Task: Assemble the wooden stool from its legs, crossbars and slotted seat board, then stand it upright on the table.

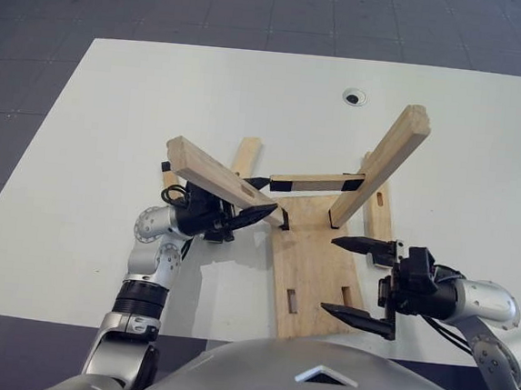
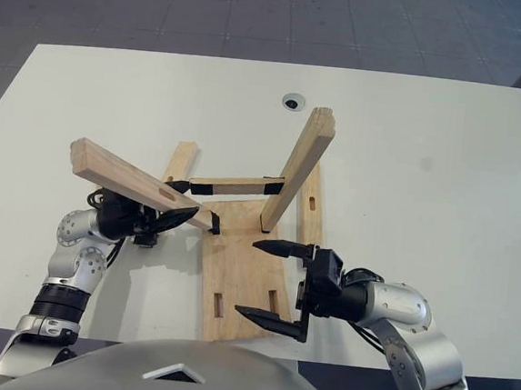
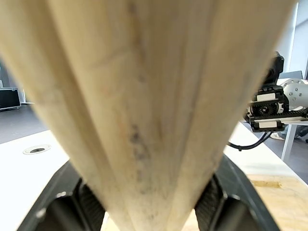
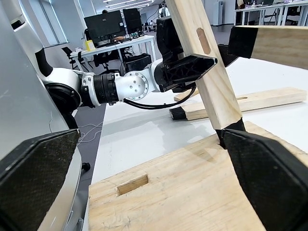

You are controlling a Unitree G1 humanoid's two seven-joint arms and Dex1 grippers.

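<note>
The slotted seat board (image 1: 313, 268) lies flat on the white table. One wooden leg (image 1: 380, 164) stands tilted at the board's far right corner. A second leg (image 1: 212, 173) leans low to the left, its foot at the far left corner, and my left gripper (image 1: 240, 214) is shut on it; its pads (image 3: 89, 207) press both sides of the wood. A crossbar (image 1: 314, 182) with black ends is joined to the right leg only. My right gripper (image 1: 362, 283) hangs open over the board's near right part, holding nothing. The right wrist view looks across the board (image 4: 173, 192) at the held leg (image 4: 204, 67).
Three loose wooden pieces lie on the table: two by the left leg, one (image 1: 379, 213) along the board's right edge. A round cable hole (image 1: 354, 96) sits far back. Bare table spreads to the left and right. The near table edge is close to the board.
</note>
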